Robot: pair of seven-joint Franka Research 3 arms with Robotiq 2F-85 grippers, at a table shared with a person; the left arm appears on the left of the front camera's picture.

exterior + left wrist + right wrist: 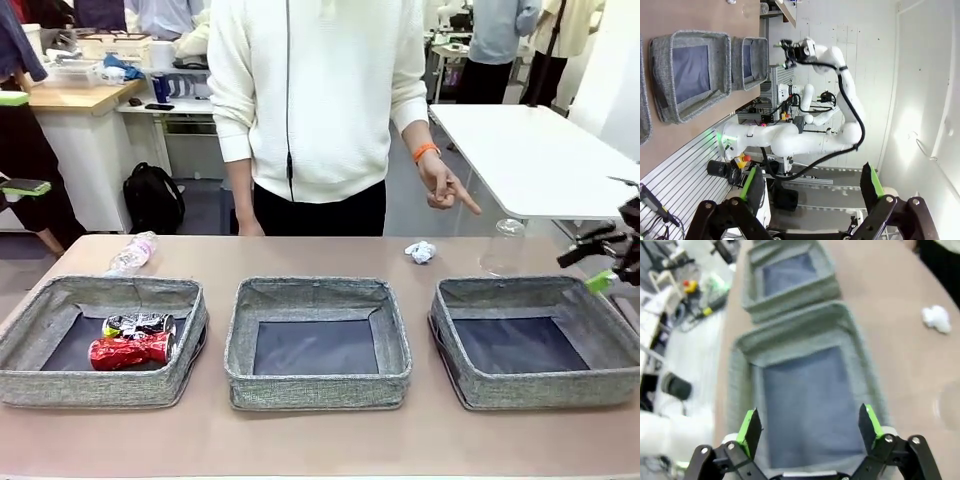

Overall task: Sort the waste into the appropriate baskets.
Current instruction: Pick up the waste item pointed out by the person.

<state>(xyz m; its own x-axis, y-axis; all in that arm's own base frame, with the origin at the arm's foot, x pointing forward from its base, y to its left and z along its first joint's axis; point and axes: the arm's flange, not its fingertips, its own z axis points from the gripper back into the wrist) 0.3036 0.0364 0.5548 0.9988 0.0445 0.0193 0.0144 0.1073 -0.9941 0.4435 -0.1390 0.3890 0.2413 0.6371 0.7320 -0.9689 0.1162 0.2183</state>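
Your right gripper (pixel 810 432) hangs with its jaws wide apart and empty above the right basket (pixel 790 335). Just behind that basket on the worktop (pixel 320 440) stands the clear plastic cup (pixel 503 248). It looks thin, slick and likely to buckle, so close on its wall gently. The crumpled paper ball (pixel 421 251) near it should be light and soft; pinch across its middle. The plastic bottle (pixel 132 252) lies behind the left basket (pixel 100 385), light and apt to roll, so take it across the body. The red can (pixel 130 352) and dark printed can (pixel 138 325) lie in that basket. Your right arm comes in high from the side, wrist tipped downward. Your left gripper (pixel 811 187), jaws also apart, points away from the worktop.
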